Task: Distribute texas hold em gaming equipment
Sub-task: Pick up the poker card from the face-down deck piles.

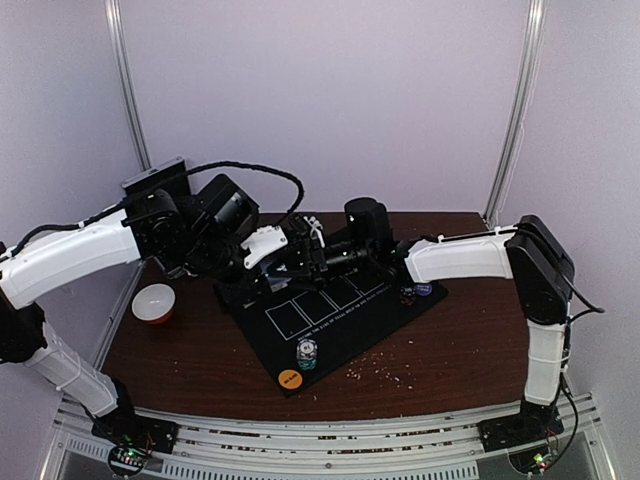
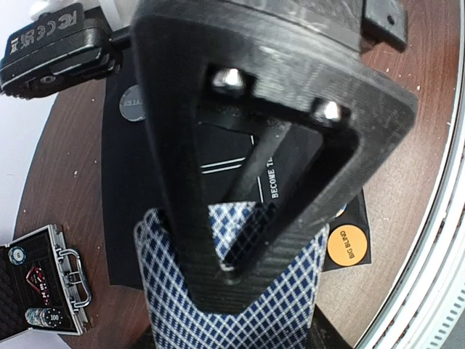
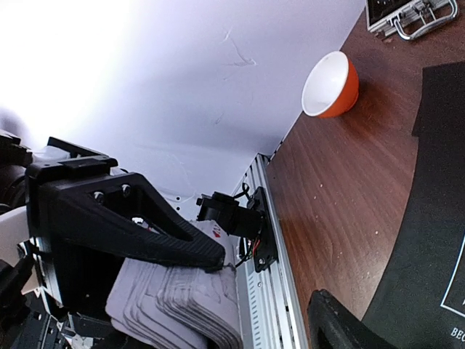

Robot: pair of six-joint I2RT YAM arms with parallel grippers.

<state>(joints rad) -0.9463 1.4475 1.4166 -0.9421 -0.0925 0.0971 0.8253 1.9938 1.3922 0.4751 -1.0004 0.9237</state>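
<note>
My left gripper is shut on a deck of playing cards with blue-and-white diamond backs, held above the back of the black mat. My right gripper meets it there with its jaws wide apart. One of its fingers presses on the fanned deck. A short chip stack and an orange "BIG BLIND" disc lie at the mat's near corner. A purple disc and chips lie at its right corner. A grey disc also lies on the mat.
A red-and-white bowl stands left of the mat. An open silver case with chips sits at the table's back left. Small crumbs dot the wood right of the mat.
</note>
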